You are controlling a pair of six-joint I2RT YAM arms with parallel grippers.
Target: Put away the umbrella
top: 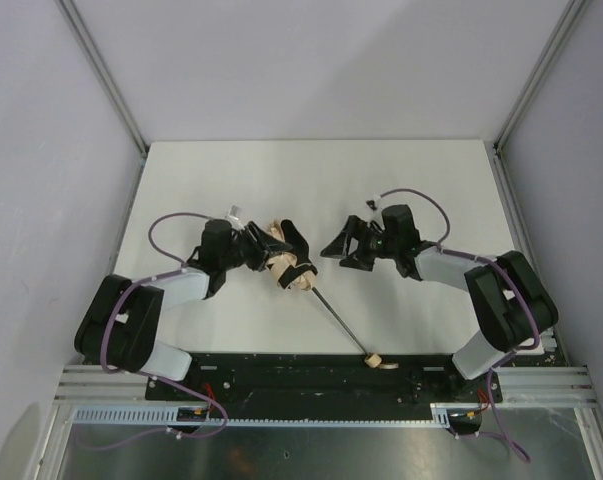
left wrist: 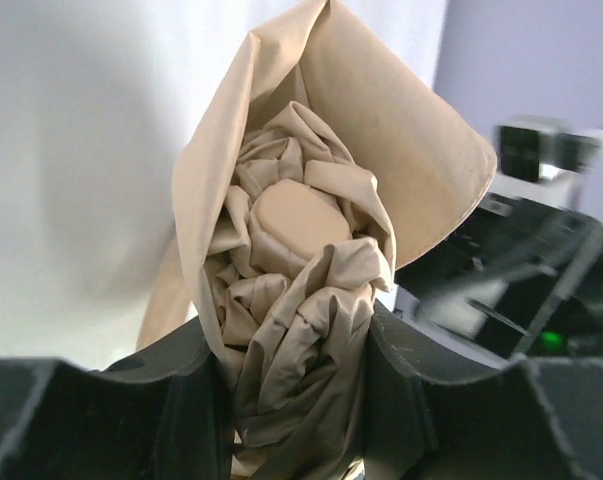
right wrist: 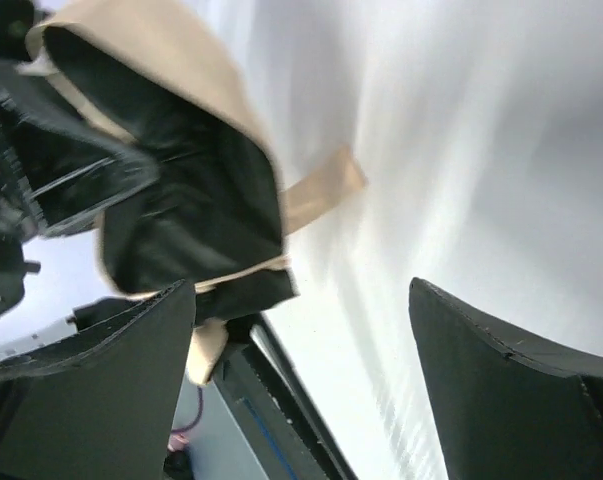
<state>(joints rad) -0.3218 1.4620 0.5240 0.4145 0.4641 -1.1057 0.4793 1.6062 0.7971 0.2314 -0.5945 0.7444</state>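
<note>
The umbrella [top: 293, 274] lies mid-table, its tan canopy bunched up. Its thin black shaft [top: 338, 322] runs toward the near edge and ends in a pale knob handle [top: 375, 359]. My left gripper [top: 285, 256] is shut on the canopy. In the left wrist view, crumpled fabric [left wrist: 291, 215] fills the gap between the black fingers [left wrist: 171, 400]. My right gripper [top: 339, 254] hangs just right of the canopy, apart from it. Its jaws stand wide open, and in the right wrist view bare table and a black rail show between the fingers [right wrist: 511, 400]. The canopy [right wrist: 151, 40] is at that view's upper left.
A black mounting rail [top: 301, 372] runs along the near edge, beneath the knob handle. Grey walls and aluminium posts [top: 109, 85] close in the white table [top: 311, 175] on three sides. Both arms' purple cables [top: 166, 225] loop above the table.
</note>
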